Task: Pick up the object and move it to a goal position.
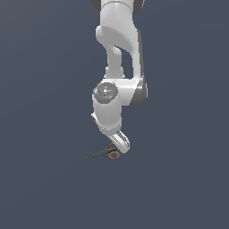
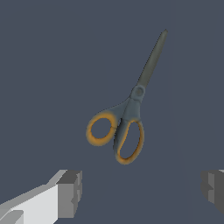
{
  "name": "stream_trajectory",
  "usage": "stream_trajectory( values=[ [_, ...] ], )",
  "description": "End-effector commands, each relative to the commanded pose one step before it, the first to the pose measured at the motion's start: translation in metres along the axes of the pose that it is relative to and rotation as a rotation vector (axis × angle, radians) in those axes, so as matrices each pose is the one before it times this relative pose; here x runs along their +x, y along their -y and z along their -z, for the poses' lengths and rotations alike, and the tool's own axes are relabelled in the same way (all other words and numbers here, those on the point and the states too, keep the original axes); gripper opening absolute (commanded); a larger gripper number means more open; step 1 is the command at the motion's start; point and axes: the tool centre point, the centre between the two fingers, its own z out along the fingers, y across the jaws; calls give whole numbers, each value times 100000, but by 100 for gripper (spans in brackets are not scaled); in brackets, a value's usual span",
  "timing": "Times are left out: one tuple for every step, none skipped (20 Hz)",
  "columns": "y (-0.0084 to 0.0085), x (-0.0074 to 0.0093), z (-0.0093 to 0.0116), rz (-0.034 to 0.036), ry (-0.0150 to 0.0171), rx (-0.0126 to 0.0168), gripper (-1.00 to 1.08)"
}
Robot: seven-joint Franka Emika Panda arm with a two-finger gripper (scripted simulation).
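Observation:
The scissors lie flat on the dark grey floor, their orange-yellow ring handles toward the arm and their thin dark blades pointing to the exterior view's left. The white arm reaches down from above, and my gripper hangs just over the handle end. In the wrist view the scissors lie closed, apart from both fingers. My gripper is open and empty. One grey fingertip and the other stand wide apart, and the scissors are not between them.
The flat dark grey floor stretches all around. Nothing else shows besides the arm's own white links.

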Motion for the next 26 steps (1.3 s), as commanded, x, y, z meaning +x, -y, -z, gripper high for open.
stream_trajectory(
  values=[
    [-243, 813, -597, -8164, -248, -322, 100],
    [-74, 323, -237, -3177, -116, -129, 100],
    [-66, 324, -236, -3171, -127, -128, 100],
    [-57, 324, -236, -3163, -138, -126, 100],
    [-48, 324, -236, -3155, -149, -124, 100],
    [-39, 324, -235, -3148, -161, -121, 100],
    [-31, 323, -235, -3140, -171, -117, 100],
    [-22, 323, -235, -3133, -182, -113, 100],
    [-14, 321, -234, -3125, -193, -108, 100],
    [-5, 315, -231, -3074, -200, -102, 100],
    [3, 299, -220, -2926, -200, -92, 100],
    [10, 282, -208, -2762, -198, -82, 100],
    [16, 264, -196, -2598, -193, -72, 100],
    [20, 246, -183, -2435, -188, -64, 100],
    [24, 229, -171, -2273, -180, -55, 100],
    [26, 212, -159, -2113, -172, -48, 100],
    [28, 194, -147, -1952, -163, -41, 100],
    [29, 177, -135, -1793, -153, -35, 100],
    [28, 161, -123, -1635, -142, -29, 100],
    [28, 145, -112, -1477, -131, -24, 100],
    [27, 129, -100, -1319, -118, -20, 100],
    [25, 113, -88, -1163, -106, -16, 100],
    [22, 98, -76, -1008, -93, -13, 100],
    [20, 82, -64, -850, -79, -10, 100],
    [16, 68, -53, -698, -65, -8, 100],
    [13, 52, -41, -541, -51, -6, 100]
  ],
)
